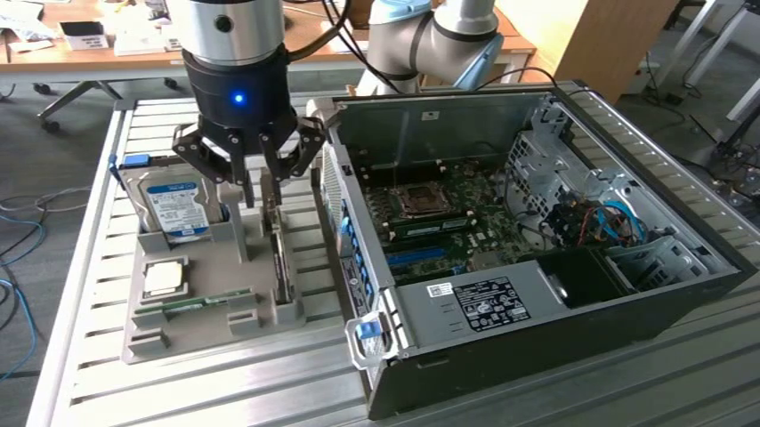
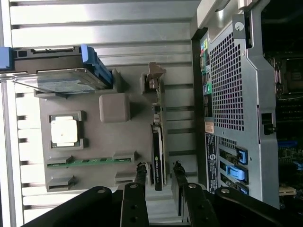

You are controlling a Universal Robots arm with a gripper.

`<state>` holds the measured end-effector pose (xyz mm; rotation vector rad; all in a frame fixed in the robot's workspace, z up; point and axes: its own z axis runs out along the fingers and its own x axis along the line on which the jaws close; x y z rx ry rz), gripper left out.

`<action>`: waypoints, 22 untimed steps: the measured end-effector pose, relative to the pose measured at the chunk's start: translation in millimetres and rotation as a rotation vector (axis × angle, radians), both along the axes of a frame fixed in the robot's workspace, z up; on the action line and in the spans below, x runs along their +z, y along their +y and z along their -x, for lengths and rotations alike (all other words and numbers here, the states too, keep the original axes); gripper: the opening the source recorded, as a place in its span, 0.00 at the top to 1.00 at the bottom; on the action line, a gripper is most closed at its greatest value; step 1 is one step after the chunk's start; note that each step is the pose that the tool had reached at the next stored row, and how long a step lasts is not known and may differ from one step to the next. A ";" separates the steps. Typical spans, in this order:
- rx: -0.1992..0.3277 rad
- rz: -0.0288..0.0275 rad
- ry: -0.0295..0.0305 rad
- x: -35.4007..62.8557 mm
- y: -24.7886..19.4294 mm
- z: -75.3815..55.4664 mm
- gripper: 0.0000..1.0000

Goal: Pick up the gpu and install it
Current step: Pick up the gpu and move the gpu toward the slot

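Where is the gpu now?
In the exterior view's left half, the gpu stands on edge in the grey holder, between the hard drive and the computer case, the tool straddling it.

A ribbed silver aluminium worktable [image 1: 84, 294] stands on a grey floor [image 1: 24, 169], with loose blue cables [image 1: 14, 233] lying at the exterior view's left. Behind it a brown wooden desk [image 1: 107, 60] holds papers [image 1: 27, 40] and small boxes [image 1: 84, 36] above a black castored chair base [image 1: 71, 93]; a pale wooden panel [image 1: 582, 31] and white metal legs [image 1: 713, 36] stand at the exterior view's right.
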<state>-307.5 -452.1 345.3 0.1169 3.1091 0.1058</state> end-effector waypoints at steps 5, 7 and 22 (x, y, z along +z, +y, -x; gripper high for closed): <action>0.000 -0.0004 -0.0004 -1.8 0.0 0.0 0.64; 0.000 -0.0002 -0.0003 -2.5 0.0 0.0 0.64; 0.000 -0.0002 -0.0002 -8.0 0.0 0.0 0.64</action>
